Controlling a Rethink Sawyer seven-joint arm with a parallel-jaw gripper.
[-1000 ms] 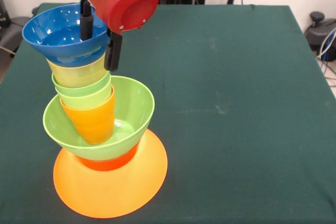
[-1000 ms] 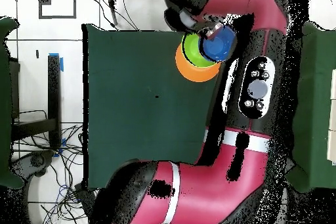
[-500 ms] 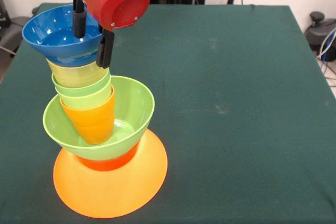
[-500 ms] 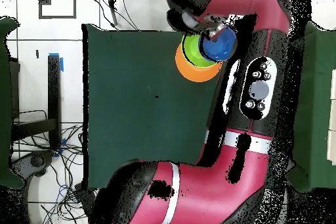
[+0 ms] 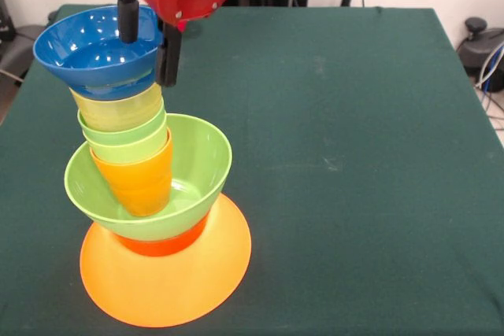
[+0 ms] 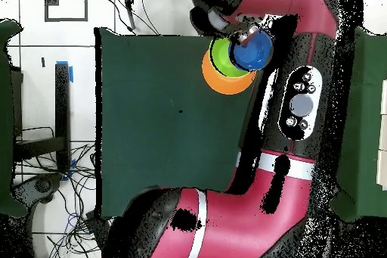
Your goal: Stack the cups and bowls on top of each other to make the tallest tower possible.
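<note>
1. Evidently the tower stood at the table's eight o'clock in the front view: wide orange bowl inverted as base, small orange-red bowl, lime green bowl, then orange cup, lime green cup, yellow cup, and blue bowl on top.
2. The gripper hung with jaws spread, one finger inside the blue bowl, one outside at its three o'clock rim; whether they touched it was unclear.
3. Judging by this, the blue bowl's placement looked finished; the next move called for lifting straight up without nudging the leaning cups.

A robotics lab: green-clothed table, loose floor cables.
</note>
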